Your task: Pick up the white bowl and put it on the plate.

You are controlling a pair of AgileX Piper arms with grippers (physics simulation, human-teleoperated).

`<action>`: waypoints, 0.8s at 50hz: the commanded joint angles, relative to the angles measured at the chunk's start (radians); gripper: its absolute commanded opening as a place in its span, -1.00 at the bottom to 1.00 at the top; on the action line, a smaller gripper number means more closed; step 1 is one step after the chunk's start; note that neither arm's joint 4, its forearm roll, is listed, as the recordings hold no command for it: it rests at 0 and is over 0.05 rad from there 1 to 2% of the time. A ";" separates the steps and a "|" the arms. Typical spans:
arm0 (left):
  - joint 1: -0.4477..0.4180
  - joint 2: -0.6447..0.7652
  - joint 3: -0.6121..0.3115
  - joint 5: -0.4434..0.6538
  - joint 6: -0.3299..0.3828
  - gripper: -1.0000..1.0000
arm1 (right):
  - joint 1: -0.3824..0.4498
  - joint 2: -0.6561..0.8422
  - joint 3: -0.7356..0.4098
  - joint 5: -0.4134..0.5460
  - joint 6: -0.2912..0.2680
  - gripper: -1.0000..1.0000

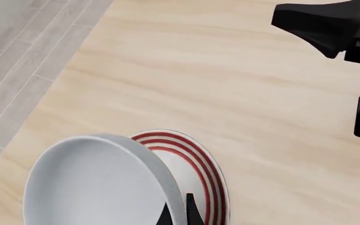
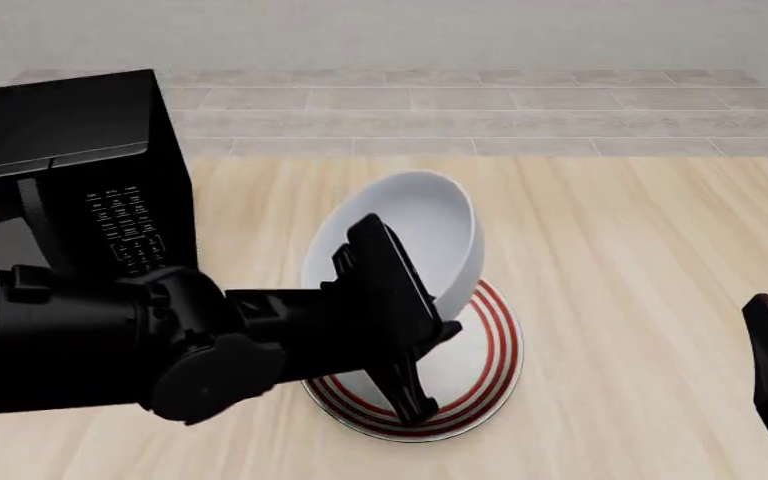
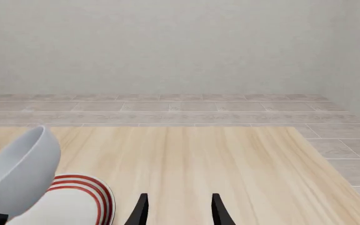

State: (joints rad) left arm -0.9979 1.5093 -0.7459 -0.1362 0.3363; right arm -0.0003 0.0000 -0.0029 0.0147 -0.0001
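the left gripper (image 2: 404, 345), pinching the rim of the white bowl (image 2: 418, 240), holds it tilted directly above the plate (image 2: 498, 350), so lowering looks next; the right gripper (image 3: 176, 211) waits spread, well apart.

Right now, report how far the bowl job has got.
Done: the left gripper has the white bowl pinched by its rim, tilted above the plate. In hand: holding it over the plate. Left: level it, set it down, release. The right gripper is open, idle.

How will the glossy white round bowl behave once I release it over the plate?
The glossy white round bowl hangs steeply tilted over the red-ringed flat white plate, so it will probably rock or slide. Its smooth finish looks slippery, and it seems rigid.
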 commanded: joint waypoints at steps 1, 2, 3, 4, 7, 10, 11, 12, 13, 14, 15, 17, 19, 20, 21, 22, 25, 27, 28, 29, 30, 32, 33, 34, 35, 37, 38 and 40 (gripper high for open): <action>-0.006 0.013 -0.005 -0.015 -0.009 -1.00 | 0.000 0.006 0.000 -0.017 0.000 1.00; -0.004 0.012 -0.008 -0.010 -0.010 -1.00 | 0.000 0.006 0.000 -0.017 0.000 1.00; -0.006 0.013 -0.008 -0.011 -0.010 -1.00 | 0.001 0.006 0.000 -0.017 0.000 1.00; -0.006 0.013 -0.008 -0.011 -0.012 -1.00 | 0.000 0.006 0.000 -0.017 0.000 1.00; -0.009 0.021 -0.003 -0.021 -0.016 -1.00 | 0.001 0.006 0.000 -0.017 0.000 1.00; -0.011 0.034 0.003 -0.035 -0.019 -1.00 | 0.000 0.006 0.000 -0.017 0.000 1.00; -0.010 0.035 0.003 -0.037 -0.020 -1.00 | 0.000 0.006 0.000 -0.017 0.000 1.00; -0.010 0.038 0.003 -0.040 -0.020 -1.00 | 0.001 0.006 0.000 -0.017 0.000 1.00; -0.011 0.038 0.003 -0.040 -0.024 -1.00 | 0.000 0.006 0.000 -0.017 0.000 1.00; -0.012 0.039 0.003 -0.040 -0.024 -1.00 | 0.000 0.006 0.000 -0.017 0.000 1.00; -0.011 0.040 0.003 -0.041 -0.022 -1.00 | 0.000 0.006 0.000 -0.017 0.000 1.00; -0.007 0.045 0.001 -0.044 -0.023 -1.00 | 0.000 0.006 0.000 -0.017 0.000 1.00; -0.009 0.045 0.001 -0.043 -0.025 -1.00 | 0.000 0.006 0.000 -0.017 0.000 1.00; -0.008 0.048 0.002 -0.047 -0.024 -1.00 | 0.000 0.006 0.000 -0.017 0.000 1.00; -0.008 0.048 0.001 -0.045 -0.024 -1.00 | 0.000 0.006 0.000 -0.017 0.000 1.00; -0.008 0.050 0.003 -0.048 -0.025 -1.00 | 0.000 0.006 0.000 -0.017 0.000 1.00; -0.005 0.057 0.005 -0.054 -0.021 -1.00 | 0.001 0.006 0.000 -0.017 0.000 1.00; -0.005 0.054 0.003 -0.050 -0.023 -1.00 | 0.000 0.006 0.000 -0.017 0.000 1.00; -0.003 0.056 0.003 -0.053 -0.023 -1.00 | 0.001 0.006 0.000 -0.017 0.000 1.00; -0.004 0.056 0.003 -0.052 -0.025 -1.00 | 0.001 0.006 0.000 -0.017 0.000 1.00; -0.004 0.059 0.002 -0.055 -0.026 -1.00 | 0.001 0.006 0.000 -0.017 0.000 1.00; -0.008 0.059 0.002 -0.057 -0.030 -1.00 | 0.000 0.006 0.000 -0.017 0.000 1.00; -0.008 0.060 0.002 -0.057 -0.031 -1.00 | 0.001 0.006 0.000 -0.017 0.000 1.00; -0.009 0.064 0.003 -0.062 -0.033 -1.00 | 0.001 0.006 0.000 -0.017 0.000 1.00; -0.008 0.066 0.004 -0.064 -0.032 -1.00 | 0.000 0.006 0.000 -0.017 0.000 1.00; -0.008 0.070 0.005 -0.068 -0.036 -1.00 | 0.000 0.006 0.000 -0.017 0.000 1.00; -0.008 0.072 0.006 -0.070 -0.036 -1.00 | 0.000 0.006 0.000 -0.017 0.000 1.00; -0.007 0.075 0.009 -0.074 -0.040 -1.00 | 0.000 0.006 0.000 -0.017 0.000 1.00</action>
State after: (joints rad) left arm -1.0050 1.5734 -0.7326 -0.1947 0.2980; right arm -0.0003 0.0000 -0.0029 0.0147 -0.0001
